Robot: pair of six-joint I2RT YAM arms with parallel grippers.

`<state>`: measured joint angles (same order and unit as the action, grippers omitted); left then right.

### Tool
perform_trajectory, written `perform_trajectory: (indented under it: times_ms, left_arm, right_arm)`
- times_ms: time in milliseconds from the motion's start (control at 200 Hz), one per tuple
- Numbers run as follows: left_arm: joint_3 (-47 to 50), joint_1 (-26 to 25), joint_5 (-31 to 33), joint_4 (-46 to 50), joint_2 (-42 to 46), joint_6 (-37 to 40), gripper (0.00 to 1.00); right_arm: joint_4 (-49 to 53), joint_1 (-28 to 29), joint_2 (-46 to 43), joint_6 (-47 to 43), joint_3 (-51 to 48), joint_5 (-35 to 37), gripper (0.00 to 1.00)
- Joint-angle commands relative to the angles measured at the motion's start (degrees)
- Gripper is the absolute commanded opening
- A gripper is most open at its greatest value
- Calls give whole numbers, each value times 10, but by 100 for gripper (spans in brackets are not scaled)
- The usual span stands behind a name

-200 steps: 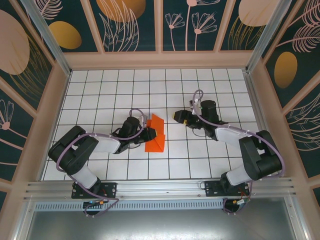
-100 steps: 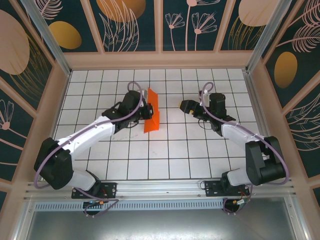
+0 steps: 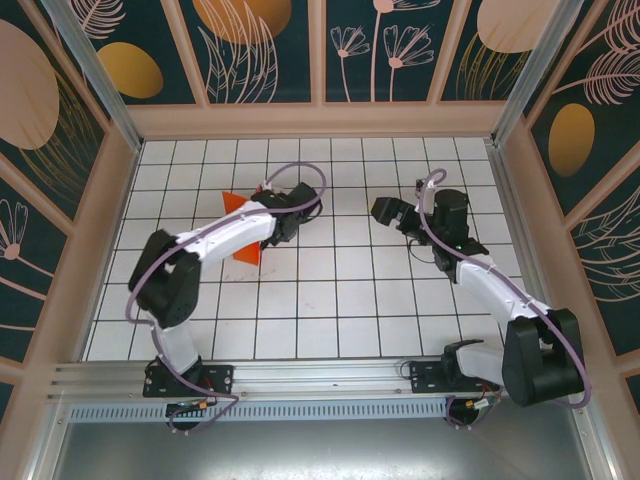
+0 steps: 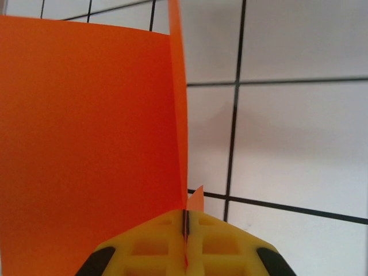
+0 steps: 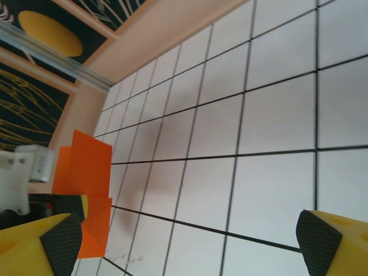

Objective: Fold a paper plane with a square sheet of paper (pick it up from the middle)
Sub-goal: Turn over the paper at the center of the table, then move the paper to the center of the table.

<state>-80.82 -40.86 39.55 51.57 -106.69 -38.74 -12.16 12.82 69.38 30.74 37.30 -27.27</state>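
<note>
Specimen: thin, bright orange-red square sheet of paper (image 4: 86, 126), partly folded. It is matte and smooth, with sharp straight creases. In the left wrist view one flat panel faces the camera and a second layer stands edge-on as a narrow strip. The right wrist view shows it as stacked rectangular layers with square corners.

Position: top view, about 10 o'clock from the tabletop centre, partly hidden under the left arm. An orange corner shows on each side of the white forearm. Cannot tell whether the lower edge touches the tiles.

Left hand (image 4: 185, 221): yellow ribbed fingers with black pads, clenched on the sheet's edge at the crease, with a small orange tip showing just above the fingertips.

Right hand (image 5: 191, 238): released, jaws spread wide with nothing between them, only bare tile. It is about 2 o'clock from centre, at 3 o'clock from the sheet and well apart from it.

Tabletop (image 3: 350, 320): glossy white square tiles with thin dark grid lines.

Enclosure: dark teal wall panels (image 3: 260, 50) printed with gold discs and pale leaf and flower outlines, set in peach-coloured frames with aluminium corner posts.
</note>
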Motion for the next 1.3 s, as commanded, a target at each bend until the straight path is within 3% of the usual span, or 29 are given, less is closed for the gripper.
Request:
perform_trajectory:
  times_ms: [0, 280, 525, 645, 736, 966, 1166, 1296]
  left_arm:
    - [-35, -24, 67, 62, -48, -28, 7]
    - [-110, -73, 62, 81, -174, -57, 6]
    - [-89, -81, -49, -48, -179, -35, 10]
    - [-88, -81, -84, -77, -162, -34, 25]
    - [-77, -81, -154, -136, -130, -31, 45]
    - [16, -80, -306, -345, 5, -28, 70]
    - [117, -62, -311, -435, 129, -48, 89]
    - [227, -16, -301, -489, 210, -96, 98]
  right_arm:
    - [29, -21, -13, -28, -18, 2, 98]
    - [19, -43, 2, -31, -35, -22, 98]
    - [21, -46, 3, -30, -38, -32, 98]
    - [20, -46, 6, -30, -39, -33, 98]
    - [20, -46, 9, -30, -37, -31, 98]
    - [27, -46, 20, -30, -30, -28, 98]
    - [16, -20, 30, 2, -30, -34, 97]
    - [25, 53, 60, 22, 4, 18, 95]
